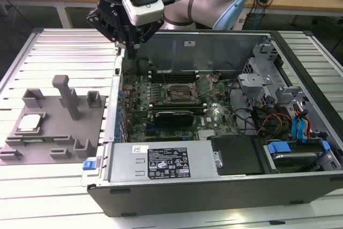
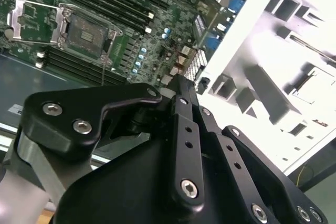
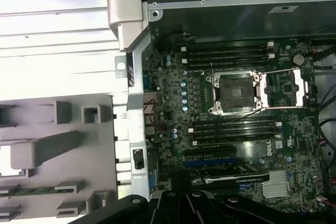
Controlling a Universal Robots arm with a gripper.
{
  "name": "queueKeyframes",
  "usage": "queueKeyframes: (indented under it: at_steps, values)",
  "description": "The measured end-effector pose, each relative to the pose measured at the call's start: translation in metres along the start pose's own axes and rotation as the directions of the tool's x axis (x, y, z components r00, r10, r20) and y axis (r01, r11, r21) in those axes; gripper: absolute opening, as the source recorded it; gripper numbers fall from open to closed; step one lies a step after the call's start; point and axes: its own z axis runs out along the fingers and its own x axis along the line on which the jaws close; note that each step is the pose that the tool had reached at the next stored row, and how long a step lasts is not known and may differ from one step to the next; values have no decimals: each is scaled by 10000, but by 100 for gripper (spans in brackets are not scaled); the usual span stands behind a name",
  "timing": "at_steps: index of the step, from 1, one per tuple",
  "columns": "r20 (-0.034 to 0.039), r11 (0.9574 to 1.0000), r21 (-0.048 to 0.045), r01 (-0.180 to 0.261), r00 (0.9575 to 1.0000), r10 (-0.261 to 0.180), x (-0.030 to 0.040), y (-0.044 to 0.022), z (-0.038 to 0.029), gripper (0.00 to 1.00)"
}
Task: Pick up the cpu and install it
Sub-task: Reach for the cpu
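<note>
The small square silver-topped cpu point(image 1: 29, 123) lies in a recess of the grey plastic fixture tray point(image 1: 59, 130) on the slatted metal tabletop point(image 1: 64, 46). It is well apart from the black claw point(image 1: 131, 52), which hangs over the open computer case's point(image 1: 241, 191) far corner. The first wrist view shows the dark square socket point(image 3: 234, 94) uncovered, its frame swung back. The claw's fingers look pressed together, holding nothing.
</note>
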Motion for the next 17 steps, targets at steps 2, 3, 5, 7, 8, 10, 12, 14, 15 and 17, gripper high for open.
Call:
queueKeyframes:
  at_steps: [2,3,5,7,8,10,12,14,15,17]
  values:
    - [0,10000,0,-2,10000,2,71,-5,-2,11]
    - [0,10000,-1,-2,10000,2,105,-7,-3,11]
    - [1,10000,0,-2,10000,2,148,-11,-4,11]
    - [4,10000,-1,-1,10000,1,200,-15,-5,11]
    - [7,10000,-1,-3,10000,3,235,-17,-6,11]
    - [10,10000,-1,-3,10000,3,295,-22,-8,11]
    - [15,10000,-2,-2,10000,2,368,-27,-10,11]
    - [36,10000,-4,-2,10000,2,471,-35,-12,11]
    - [38,10000,-2,-2,10000,2,501,-37,-14,11]
    - [42,10000,-4,0,10000,0,562,-42,-15,11]
